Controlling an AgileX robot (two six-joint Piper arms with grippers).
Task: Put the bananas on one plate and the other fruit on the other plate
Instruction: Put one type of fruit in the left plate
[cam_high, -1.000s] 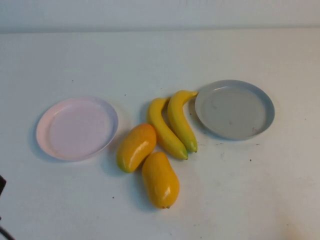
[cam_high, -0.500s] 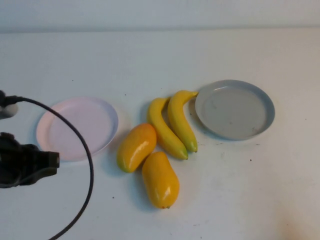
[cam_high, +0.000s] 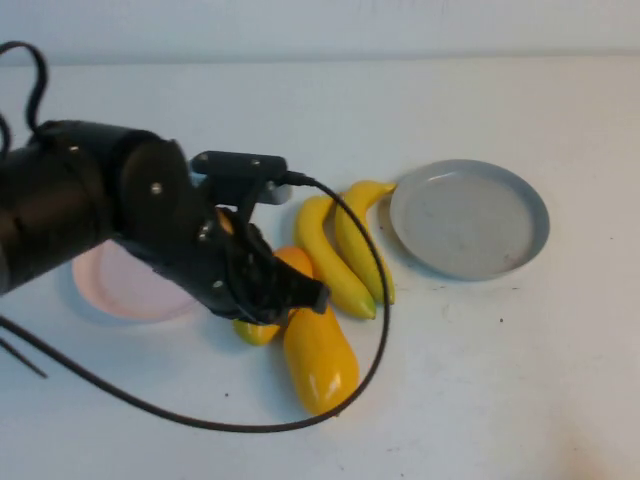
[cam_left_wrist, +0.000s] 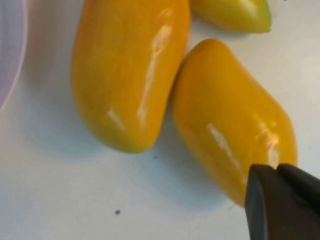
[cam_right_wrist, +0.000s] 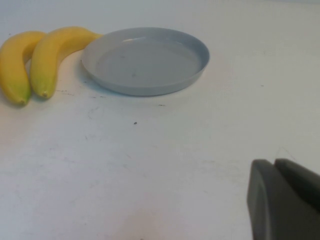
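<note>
Two bananas lie side by side left of the grey-blue plate. Two orange-yellow mangoes lie in front of them: the near one in full view, the other mostly hidden under my left arm. The pale pink plate is half covered by that arm. My left gripper hovers shut and empty over the mangoes; in the left wrist view its tips are above the near mango, beside the other. My right gripper is shut and empty, short of the bananas and grey-blue plate.
The left arm's black cable loops across the table around the near mango. A banana tip and the pink plate's rim show at the edges of the left wrist view. White table all round.
My left arm has swung in from the left edge to above the mangoes, now covering half the pink plate and one mango. The fruits and plates have not moved.
</note>
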